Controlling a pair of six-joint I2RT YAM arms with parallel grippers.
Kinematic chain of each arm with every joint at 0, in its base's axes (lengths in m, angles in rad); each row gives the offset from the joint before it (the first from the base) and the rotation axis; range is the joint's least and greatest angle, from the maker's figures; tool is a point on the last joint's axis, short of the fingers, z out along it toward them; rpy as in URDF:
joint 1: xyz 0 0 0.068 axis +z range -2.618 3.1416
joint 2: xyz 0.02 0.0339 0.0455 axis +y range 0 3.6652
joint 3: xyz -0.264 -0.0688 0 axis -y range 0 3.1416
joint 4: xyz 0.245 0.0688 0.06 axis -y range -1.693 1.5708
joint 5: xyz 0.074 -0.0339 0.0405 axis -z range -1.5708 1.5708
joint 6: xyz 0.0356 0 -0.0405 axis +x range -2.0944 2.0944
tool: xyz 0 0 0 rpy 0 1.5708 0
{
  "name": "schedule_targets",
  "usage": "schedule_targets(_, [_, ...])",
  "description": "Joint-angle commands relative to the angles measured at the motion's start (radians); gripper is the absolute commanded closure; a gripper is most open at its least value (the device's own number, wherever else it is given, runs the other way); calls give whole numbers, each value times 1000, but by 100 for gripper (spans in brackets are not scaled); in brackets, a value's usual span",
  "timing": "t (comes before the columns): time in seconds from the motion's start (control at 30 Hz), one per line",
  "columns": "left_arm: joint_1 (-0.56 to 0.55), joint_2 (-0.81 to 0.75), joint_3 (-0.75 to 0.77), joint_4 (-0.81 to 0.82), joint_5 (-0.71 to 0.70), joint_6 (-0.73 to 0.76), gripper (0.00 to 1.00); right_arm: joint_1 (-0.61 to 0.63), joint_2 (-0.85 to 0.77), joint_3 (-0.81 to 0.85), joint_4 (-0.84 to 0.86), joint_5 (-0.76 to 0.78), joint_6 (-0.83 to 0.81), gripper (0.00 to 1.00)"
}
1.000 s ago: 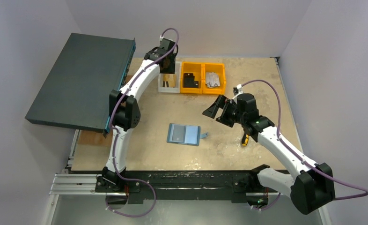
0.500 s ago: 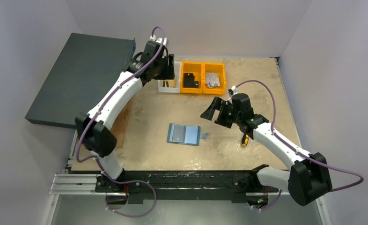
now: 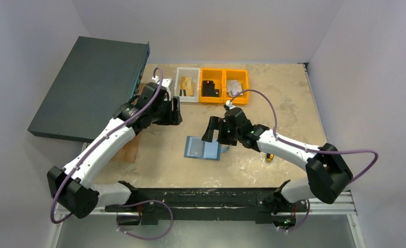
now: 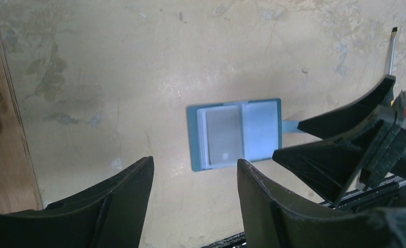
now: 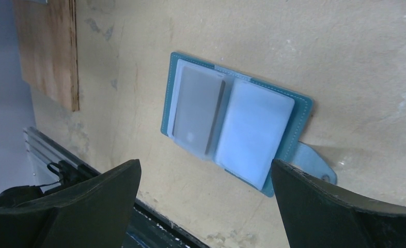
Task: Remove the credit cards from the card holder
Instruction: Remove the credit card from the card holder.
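Well, from the top external view the card holder (image 3: 203, 148) lies opened flat on the table (image 3: 283, 103), with the left gripper (image 3: 175, 111) up and to its left and the right gripper (image 3: 211, 130) just over its upper right corner; both stand wide apart and hold nothing. With the two arms closing on one small thing, the nearest risk is that their fingers knock together above it. In the left wrist view the holder (image 4: 235, 133) sits beyond the spread fingers, and a silvery-grey card (image 4: 222, 135) shows in one pocket. The right arm's black fingers reach in beside the holder's right edge, so a careless descent could strike them. In the right wrist view the card (image 5: 198, 111) lies nearly flush behind its clear pocket, and the other pocket looks pale, so I cannot tell whether it holds a card. A card this thin gives little edge to pinch, so the jaws may catch the pocket as well, and the whole holder would then lift or slide across the smooth table unless the other gripper pins it. Pressing on the strap tab (image 5: 314, 163) alone would likely let the holder swivel
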Motion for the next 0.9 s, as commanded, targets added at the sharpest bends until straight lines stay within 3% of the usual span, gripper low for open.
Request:
schedule_targets(0.0, [1,-104,-84,-1,-2,-26,40,67,69,95,19,104,19,4])
schedule_targets(0.27, [1,-213,-243,-2,-1,-70,40,157,236,216,-51,225,33,17])
schedule_targets(0.57, [1,-243,-273,-4,19,-105,40,208,414,368,-174,317,5,37])
schedule_targets(0.87, [0,-234,-304,20,38,-116,41,224,508,445,-259,373,-23,46])
